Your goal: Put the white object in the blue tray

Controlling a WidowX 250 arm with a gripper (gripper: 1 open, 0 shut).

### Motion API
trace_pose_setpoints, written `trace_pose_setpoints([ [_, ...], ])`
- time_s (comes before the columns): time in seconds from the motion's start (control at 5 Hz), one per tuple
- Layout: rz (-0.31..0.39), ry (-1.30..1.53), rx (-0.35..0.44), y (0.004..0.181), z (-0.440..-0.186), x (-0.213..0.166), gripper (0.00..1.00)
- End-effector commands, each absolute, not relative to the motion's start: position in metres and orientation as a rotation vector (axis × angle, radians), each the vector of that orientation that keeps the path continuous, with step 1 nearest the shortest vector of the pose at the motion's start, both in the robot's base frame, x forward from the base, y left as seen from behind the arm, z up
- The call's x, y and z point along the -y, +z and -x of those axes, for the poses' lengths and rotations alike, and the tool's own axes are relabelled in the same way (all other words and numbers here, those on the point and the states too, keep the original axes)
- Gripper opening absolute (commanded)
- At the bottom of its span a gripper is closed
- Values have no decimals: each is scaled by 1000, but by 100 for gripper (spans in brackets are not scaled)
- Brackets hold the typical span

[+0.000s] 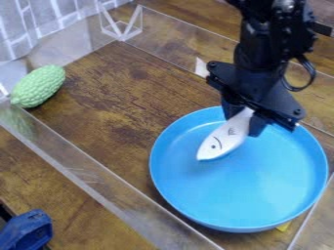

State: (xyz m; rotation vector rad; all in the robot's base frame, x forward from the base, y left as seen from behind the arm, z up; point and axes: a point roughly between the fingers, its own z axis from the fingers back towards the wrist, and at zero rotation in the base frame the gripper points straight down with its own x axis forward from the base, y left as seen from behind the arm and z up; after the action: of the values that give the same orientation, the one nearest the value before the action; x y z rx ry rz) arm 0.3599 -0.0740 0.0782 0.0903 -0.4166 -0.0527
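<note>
White object (221, 141) hangs nose-down, tail pinched tight in gripper (241, 119), over blue tray (196, 195). Held inside rim so drop lands in tray.

The black arm is extended down from the upper right of the view. The gripper (245, 121) is pitched steeply downward, and its jaws are clamped on the white object (222, 139).
</note>
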Motion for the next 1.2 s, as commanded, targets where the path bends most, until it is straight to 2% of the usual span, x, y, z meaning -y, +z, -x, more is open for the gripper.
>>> trace_pose_setpoints([
  [0.0, -44, -29, 524, 110, -378, 68, 0],
  [0.2, -20, -18, 539, 113, -390, 65, 0],
  [0.4, 12, -34, 546, 92, -389, 72, 0],
  [0.8, 29, -80, 560, 67, -392, 80, 0],
  [1.0, 29, -91, 562, 77, -391, 75, 0],
])
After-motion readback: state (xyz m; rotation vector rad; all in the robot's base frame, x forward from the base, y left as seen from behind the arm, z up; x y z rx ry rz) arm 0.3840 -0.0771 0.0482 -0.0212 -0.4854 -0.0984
